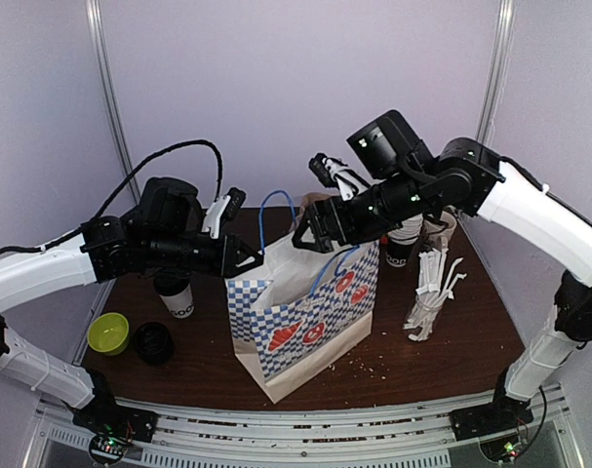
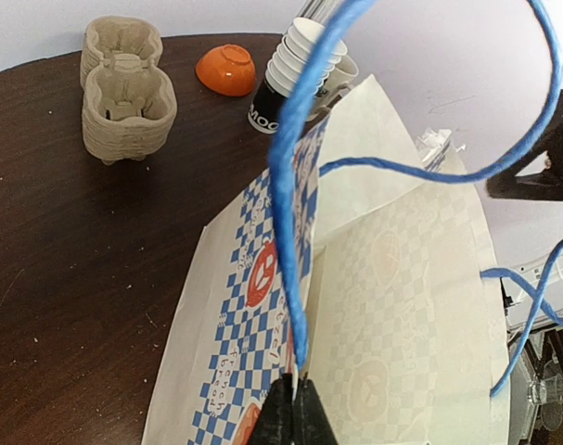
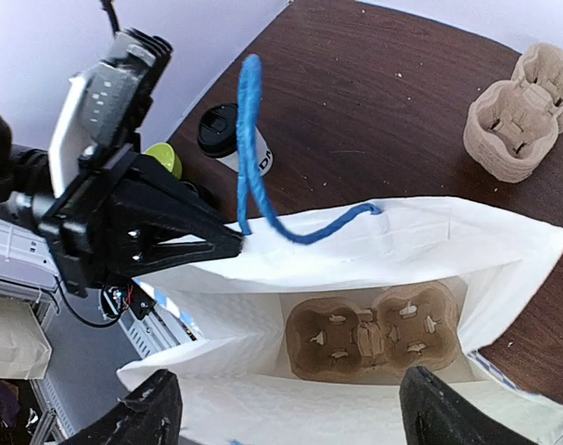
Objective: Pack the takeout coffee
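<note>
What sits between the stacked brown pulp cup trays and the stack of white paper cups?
A small orange dome-shaped piece lies on the dark wooden table there; the left wrist view shows it.

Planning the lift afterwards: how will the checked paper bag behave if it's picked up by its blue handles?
Probably floppy: the paper bag has thin creased walls, and the left gripper pinching its rim seems to hold the mouth wide. Likely light: only the carrier tray shows at its bottom. The blue handles look fairly stiff, but it may sway.
</note>
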